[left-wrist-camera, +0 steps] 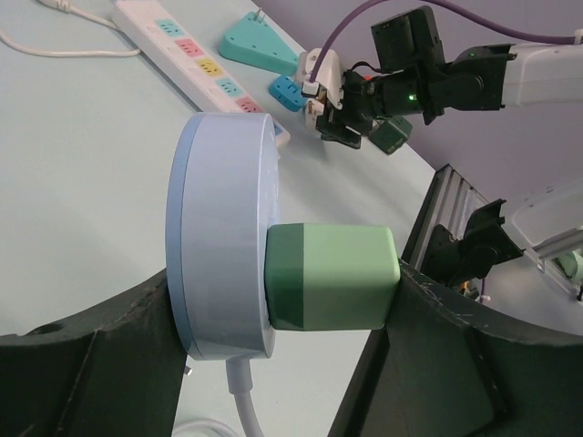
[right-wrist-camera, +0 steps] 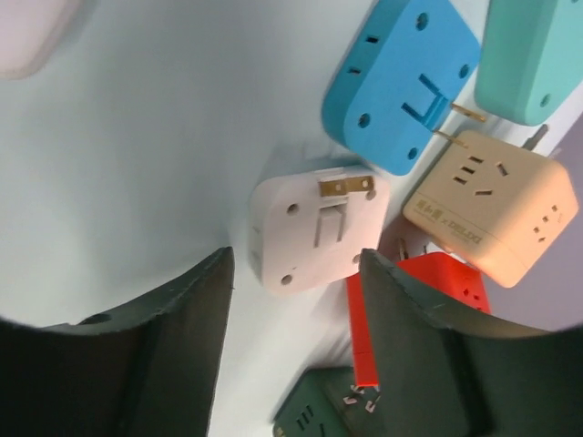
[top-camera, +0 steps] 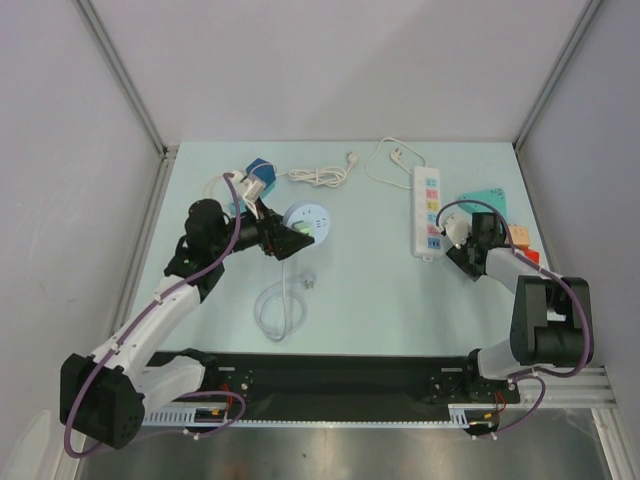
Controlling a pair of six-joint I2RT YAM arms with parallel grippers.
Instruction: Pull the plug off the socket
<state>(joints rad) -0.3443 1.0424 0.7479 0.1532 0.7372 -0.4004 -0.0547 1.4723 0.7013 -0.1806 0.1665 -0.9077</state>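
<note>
A round pale blue socket (left-wrist-camera: 219, 246) has a green plug (left-wrist-camera: 332, 278) seated in its face. My left gripper (left-wrist-camera: 287, 291) spans both: one finger (left-wrist-camera: 86, 373) lies behind the socket disc and the other finger (left-wrist-camera: 428, 355) presses on the plug's outer end. In the top view the socket (top-camera: 310, 222) sits left of the table's centre with the left gripper (top-camera: 290, 238) on it. My right gripper (right-wrist-camera: 293, 264) is open and empty, just above a white adapter (right-wrist-camera: 314, 228) at the right side (top-camera: 462, 240).
The socket's white cable (top-camera: 280, 305) loops toward me. A white power strip (top-camera: 428, 210) lies at the right. Blue (right-wrist-camera: 401, 82), beige (right-wrist-camera: 496, 205), red (right-wrist-camera: 428, 309), teal (right-wrist-camera: 533, 55) and dark green (right-wrist-camera: 319, 410) adapters crowd the right gripper. A coiled cable (top-camera: 318, 176) lies at the back.
</note>
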